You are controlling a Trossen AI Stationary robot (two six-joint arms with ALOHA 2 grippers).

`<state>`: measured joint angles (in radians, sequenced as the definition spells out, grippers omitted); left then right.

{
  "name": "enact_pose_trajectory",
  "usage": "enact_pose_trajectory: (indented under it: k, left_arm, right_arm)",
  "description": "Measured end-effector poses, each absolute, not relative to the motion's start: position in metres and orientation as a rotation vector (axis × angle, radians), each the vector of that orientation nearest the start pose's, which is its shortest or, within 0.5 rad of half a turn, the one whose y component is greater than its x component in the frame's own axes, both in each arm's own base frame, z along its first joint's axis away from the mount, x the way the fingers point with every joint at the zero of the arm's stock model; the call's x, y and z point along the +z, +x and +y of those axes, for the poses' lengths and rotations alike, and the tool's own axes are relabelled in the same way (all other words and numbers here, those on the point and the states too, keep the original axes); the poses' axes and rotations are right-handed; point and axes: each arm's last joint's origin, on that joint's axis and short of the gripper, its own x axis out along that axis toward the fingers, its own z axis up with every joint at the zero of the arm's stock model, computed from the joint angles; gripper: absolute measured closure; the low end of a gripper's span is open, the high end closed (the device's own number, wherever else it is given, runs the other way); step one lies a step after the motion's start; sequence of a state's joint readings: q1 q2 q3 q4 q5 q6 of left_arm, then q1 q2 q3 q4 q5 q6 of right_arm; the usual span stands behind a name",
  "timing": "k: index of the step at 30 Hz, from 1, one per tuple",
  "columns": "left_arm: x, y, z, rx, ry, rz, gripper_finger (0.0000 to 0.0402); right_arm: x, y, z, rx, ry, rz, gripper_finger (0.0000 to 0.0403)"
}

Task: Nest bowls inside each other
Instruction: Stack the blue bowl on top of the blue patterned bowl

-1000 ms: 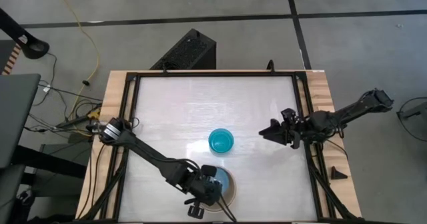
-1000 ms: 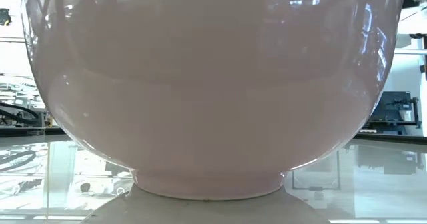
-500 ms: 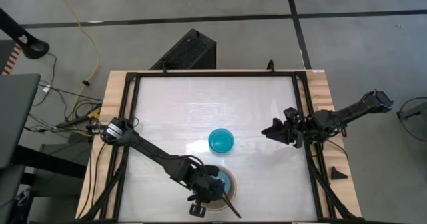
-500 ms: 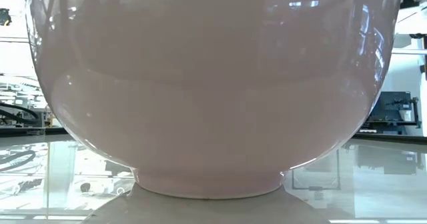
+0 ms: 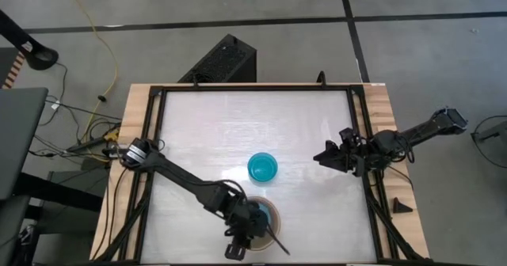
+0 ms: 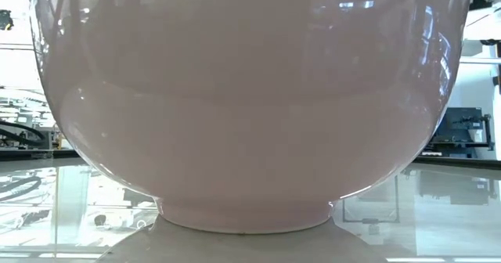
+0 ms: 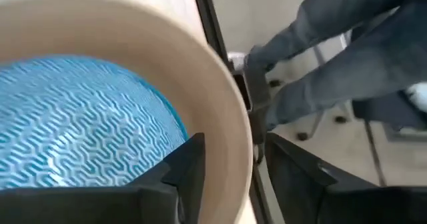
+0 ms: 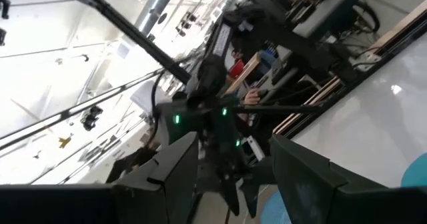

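A large cream-beige bowl (image 5: 274, 216) stands on its foot ring (image 6: 244, 216) at the table's near edge and fills the low view. A light blue patterned bowl (image 7: 80, 124) sits nested inside it. My left gripper (image 5: 255, 228) hangs over this stack, open, with the big bowl's rim (image 7: 230, 151) passing between its two fingers, one inside and one outside. A small teal bowl (image 5: 262, 167) stands alone at the table's middle. My right gripper (image 5: 323, 153) waits open and empty above the table's right side. My left gripper straddles the big bowl's rim (image 7: 233, 177), slanting down from the table's left. A dark gap shows between the rim and the outer finger (image 7: 293, 177). Whether the inner finger (image 7: 187, 171) touches the rim, I cannot tell.
A black frame rail (image 5: 363, 139) runs around the white table top. Past the near edge a person's legs in jeans (image 7: 347, 57) show. A small black wedge (image 5: 402, 206) lies on the wooden border at the right.
My left gripper has turned about over the bowl stack and its fingers have spread apart; one finger now sticks out past the big bowl toward the near edge. The bowls stay where they were.
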<state>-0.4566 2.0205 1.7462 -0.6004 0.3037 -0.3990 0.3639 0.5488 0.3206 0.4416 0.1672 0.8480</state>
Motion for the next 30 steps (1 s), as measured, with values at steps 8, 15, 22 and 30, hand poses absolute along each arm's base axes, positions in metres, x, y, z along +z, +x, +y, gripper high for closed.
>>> enact_pose_trajectory:
  k: [8,15,22,30]
  left_arm:
    - [0.322,0.388,-0.168,-0.38,-0.286,0.801,0.0251]
    - [0.394,0.347,-0.13,-0.154,-0.251,0.561,0.0251]
    - [0.435,0.295,-0.103,0.027,-0.212,0.452,0.0251]
    - [0.417,0.247,-0.087,-0.003,-0.403,0.299,0.0251]
  right_arm:
    - [0.258,0.137,0.061,0.342,0.897,-0.024,0.0182]
    - [0.249,0.148,0.073,0.357,0.889,0.039,0.0182]
    - [0.241,0.166,0.074,0.323,0.864,0.029,0.0182]
    - [0.23,0.195,0.062,0.437,0.872,0.094,0.0182]
